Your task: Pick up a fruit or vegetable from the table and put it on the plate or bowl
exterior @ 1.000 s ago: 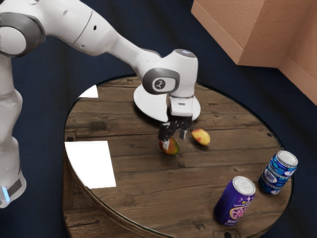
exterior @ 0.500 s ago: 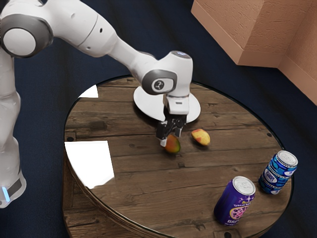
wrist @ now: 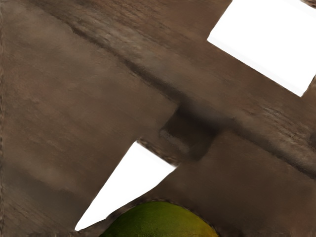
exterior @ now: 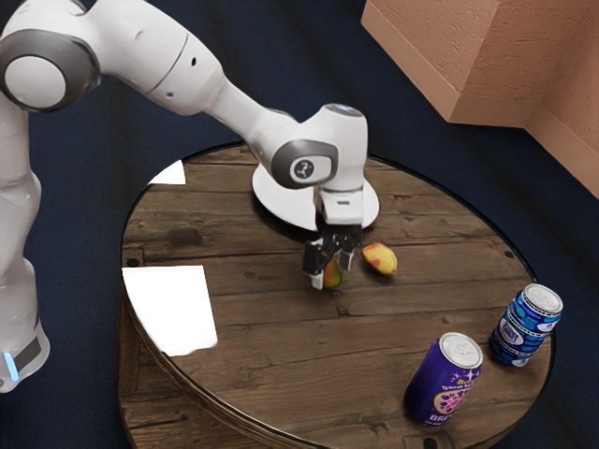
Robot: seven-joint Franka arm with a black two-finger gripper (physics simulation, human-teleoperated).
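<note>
A green and red mango lies on the round wooden table, just in front of the white plate. My gripper points straight down over the mango and is still open around it, one finger at each side. The fruit rests at table height. In the wrist view its green top sits right under my hand. A second fruit, yellow and red, lies a little toward the exterior view's right of the gripper. My arm hides part of the plate.
A purple can and a blue can stand near the table's front right edge. White patches mark the table's left side. A brick-coloured box stands beyond the table at the upper right.
My fingers, spread a second ago, are still open, now around the mango. The hand turned slightly and shifted a little to the exterior view's right. The other fruit and the cans stayed put.
</note>
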